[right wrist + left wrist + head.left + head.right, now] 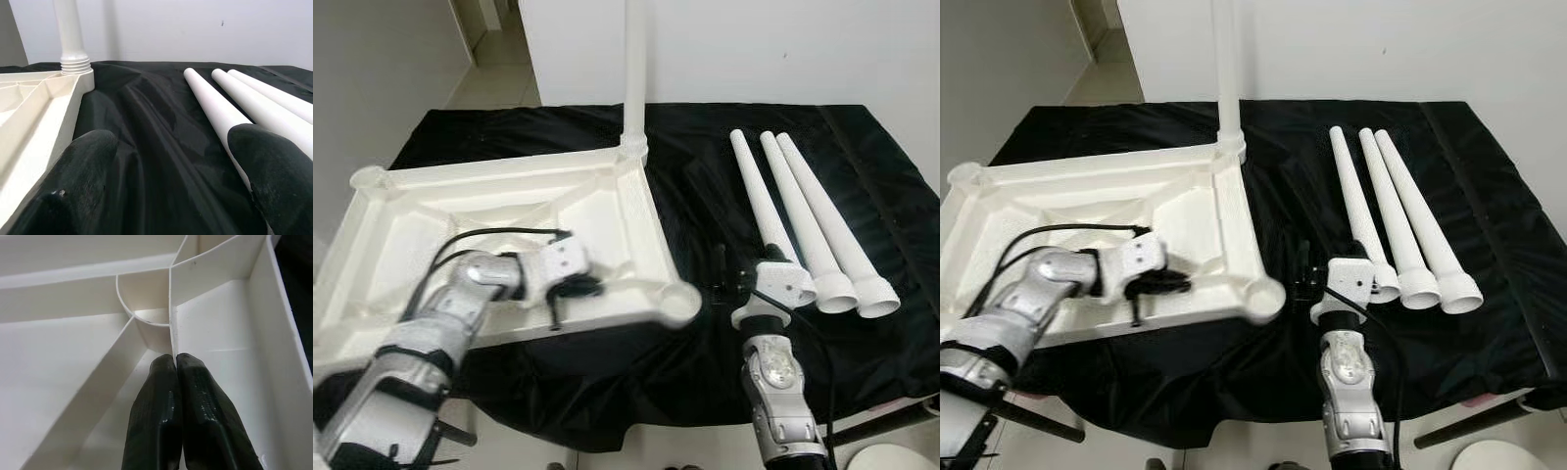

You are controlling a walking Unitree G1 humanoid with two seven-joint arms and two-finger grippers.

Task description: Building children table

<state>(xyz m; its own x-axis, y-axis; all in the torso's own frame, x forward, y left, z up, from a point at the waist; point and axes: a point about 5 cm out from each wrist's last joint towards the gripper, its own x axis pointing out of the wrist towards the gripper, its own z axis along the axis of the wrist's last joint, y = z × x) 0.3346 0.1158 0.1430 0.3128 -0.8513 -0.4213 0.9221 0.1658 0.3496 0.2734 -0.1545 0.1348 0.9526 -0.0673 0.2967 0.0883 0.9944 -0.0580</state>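
The upturned table top [509, 211] lies on the black cloth [705, 196], one leg [634, 69] screwed in. The left gripper [175, 363], fingers together, touches a rib; the right gripper [171, 161], fingers apart, rests beside three loose legs [813, 225]

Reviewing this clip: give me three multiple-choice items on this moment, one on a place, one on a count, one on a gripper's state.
1. Where does the fitted leg stand?
A. the tabletop's far right corner
B. its near right corner
C. its middle

2. How many loose legs lie on the black cloth?
A. one
B. three
C. five

3. How are the left gripper's fingers?
A. wide apart
B. around a leg
C. together

Answers: 1 A, it rises from the far right socket of the upturned tabletop. 2 B, three lie side by side. 3 C, the left wrist view shows the fingertips touching.
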